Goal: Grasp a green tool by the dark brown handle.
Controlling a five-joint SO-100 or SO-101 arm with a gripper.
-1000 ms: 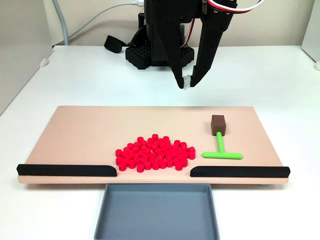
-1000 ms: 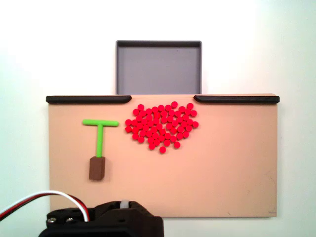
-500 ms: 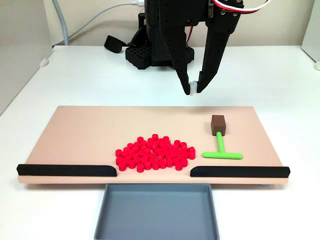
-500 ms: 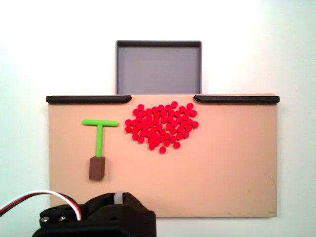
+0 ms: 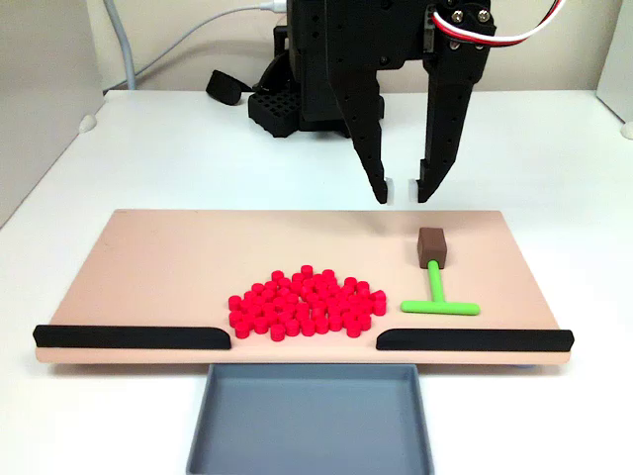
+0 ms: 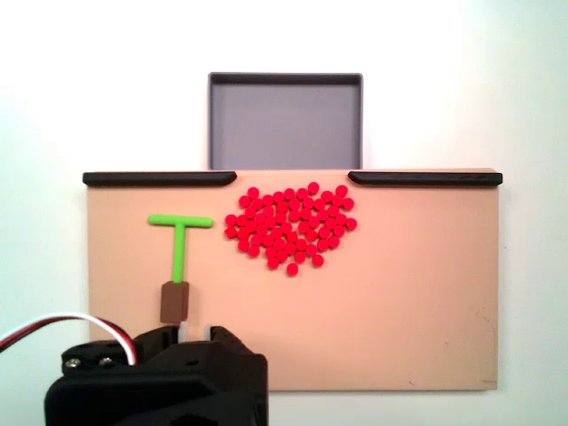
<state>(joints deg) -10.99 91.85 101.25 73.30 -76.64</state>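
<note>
The green tool [image 5: 437,300] [image 6: 180,240] lies flat on the tan board, a thin stem with a crossbar. Its dark brown handle [image 5: 432,246] [image 6: 175,302] is a small cube capping the stem end nearest the arm. My black gripper [image 5: 401,192] hangs open above the board's far edge, a little behind and left of the handle in a fixed view, with nothing between its fingers. In the other fixed view the gripper [image 6: 195,332] comes up from the bottom edge, its white-tipped fingers just below the handle.
A heap of small red cylinders [image 5: 308,303] [image 6: 288,228] sits mid-board. Two black strips [image 5: 132,336] [image 5: 475,339] line the board's [image 5: 168,257] front edge. A grey tray [image 5: 311,416] [image 6: 285,120] stands beyond that edge. The arm's base [image 5: 312,104] is behind the board.
The gripper has opened from nearly shut and moved toward the brown handle, dropping lower over the board's far edge.
</note>
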